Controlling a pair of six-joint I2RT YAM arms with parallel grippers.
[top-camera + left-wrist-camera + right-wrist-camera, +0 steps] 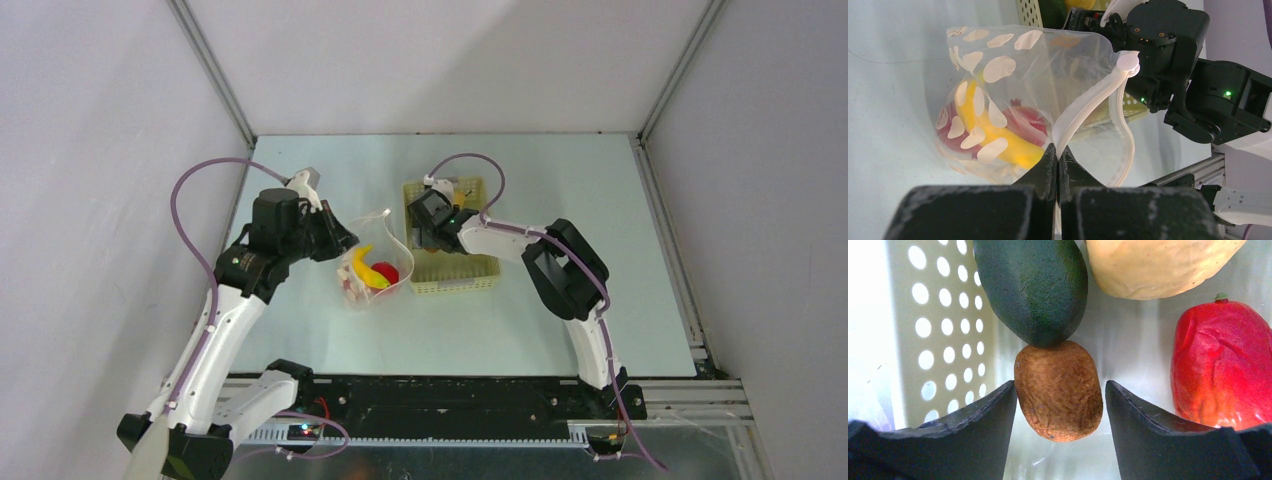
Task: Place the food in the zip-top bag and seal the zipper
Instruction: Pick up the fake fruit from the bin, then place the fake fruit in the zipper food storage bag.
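Note:
The clear dotted zip-top bag (372, 268) lies left of the basket, with a yellow banana (998, 140) and a red round fruit (1025, 122) inside. My left gripper (1057, 150) is shut on the bag's white zipper strip (1088, 102) and holds the mouth up. My right gripper (1058, 390) is open inside the basket. Its fingers stand either side of a brown oval piece (1058, 390), left finger touching it, right finger just apart. A dark green oval piece (1033, 287), a pale yellow piece (1158, 265) and a red fruit (1220, 365) lie beside it.
The pale yellow perforated basket (455, 280) stands mid-table, its wall (943, 335) close to my right gripper's left finger. The right arm's wrist (1168, 55) sits over the basket, right of the bag. White walls close in the table on three sides.

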